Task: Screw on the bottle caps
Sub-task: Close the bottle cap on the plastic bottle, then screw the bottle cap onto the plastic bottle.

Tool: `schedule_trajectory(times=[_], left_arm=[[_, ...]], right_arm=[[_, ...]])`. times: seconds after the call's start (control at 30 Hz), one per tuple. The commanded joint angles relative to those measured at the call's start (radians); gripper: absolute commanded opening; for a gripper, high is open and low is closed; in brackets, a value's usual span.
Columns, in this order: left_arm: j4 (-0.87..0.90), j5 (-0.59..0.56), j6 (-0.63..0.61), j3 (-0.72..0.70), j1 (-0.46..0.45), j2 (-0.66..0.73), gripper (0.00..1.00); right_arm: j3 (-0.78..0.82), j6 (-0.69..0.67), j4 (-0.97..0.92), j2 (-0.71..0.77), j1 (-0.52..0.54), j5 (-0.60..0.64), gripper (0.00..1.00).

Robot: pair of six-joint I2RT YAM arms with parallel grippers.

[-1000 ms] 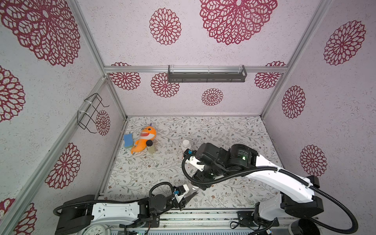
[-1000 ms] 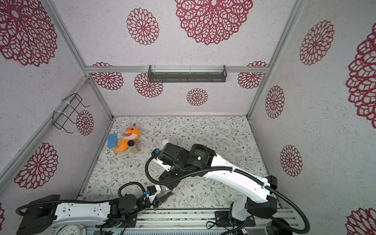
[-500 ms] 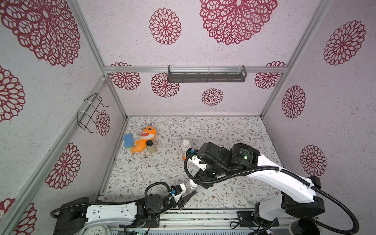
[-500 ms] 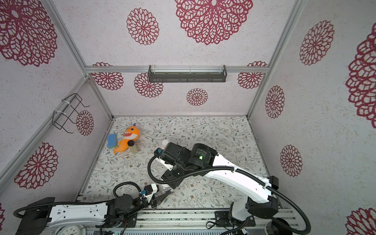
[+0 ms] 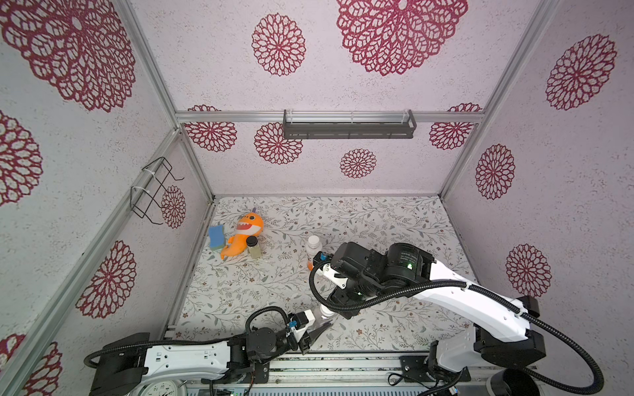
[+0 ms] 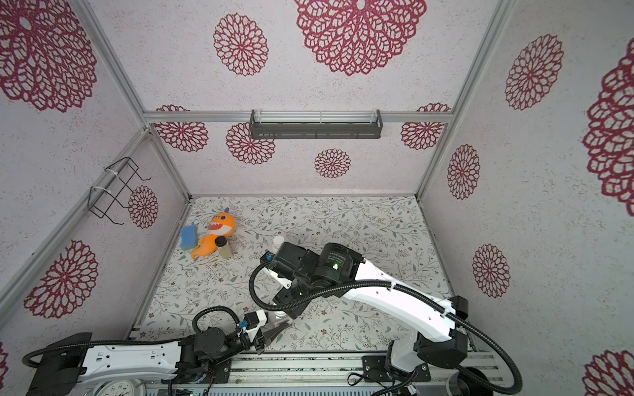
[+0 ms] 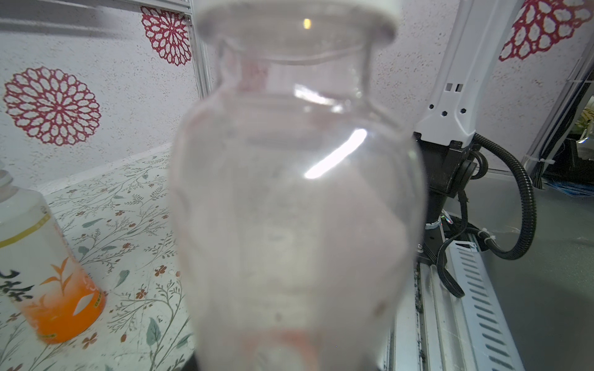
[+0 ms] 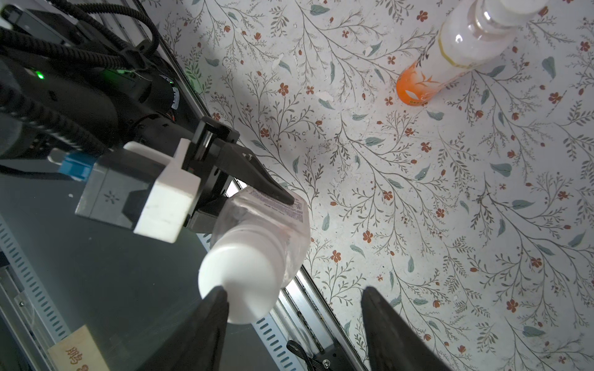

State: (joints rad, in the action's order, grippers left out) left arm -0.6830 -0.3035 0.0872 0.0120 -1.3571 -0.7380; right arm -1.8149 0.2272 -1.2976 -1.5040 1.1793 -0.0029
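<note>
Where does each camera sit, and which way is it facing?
Top views: high above the robot's side, looking down at the floral table; both arms show.
Left wrist: on left arm, facing the clear squarish plastic bottle it grips; right arm behind.
Right wrist: on right arm, looking down at that bottle's round white plastic cap; right pincer (open) and left pincer show.
Shared: both wrist views see the orange-based clear plastic bottle.

Both top views looked steeply down from high at the front edge onto the whole table (image 5: pixel 240 284). The left wrist camera sat nearly against the clear bottle (image 7: pixel 295 208) — blurred, filling its frame. The right wrist camera looked down on it from close above; both wrist views shared the orange bottle (image 7: pixel 48 257).
</note>
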Motion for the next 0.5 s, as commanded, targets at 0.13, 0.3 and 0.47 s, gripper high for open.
schedule_trajectory(times=[0.13, 0.3, 0.47], left_arm=[[-0.052, -0.012, 0.003, -0.023, 0.005, 0.011, 0.38], [-0.042, -0.007, -0.006, -0.01, 0.004, -0.025, 0.38], [-0.015, 0.037, -0.016, 0.014, 0.003, -0.072, 0.38]], right_arm=[[-0.102, -0.013, -0.071, -0.008, -0.006, 0.065, 0.69], [-0.085, -0.069, -0.082, 0.014, 0.011, 0.043, 0.69], [-0.043, -0.162, -0.064, 0.065, 0.105, 0.058, 0.7]])
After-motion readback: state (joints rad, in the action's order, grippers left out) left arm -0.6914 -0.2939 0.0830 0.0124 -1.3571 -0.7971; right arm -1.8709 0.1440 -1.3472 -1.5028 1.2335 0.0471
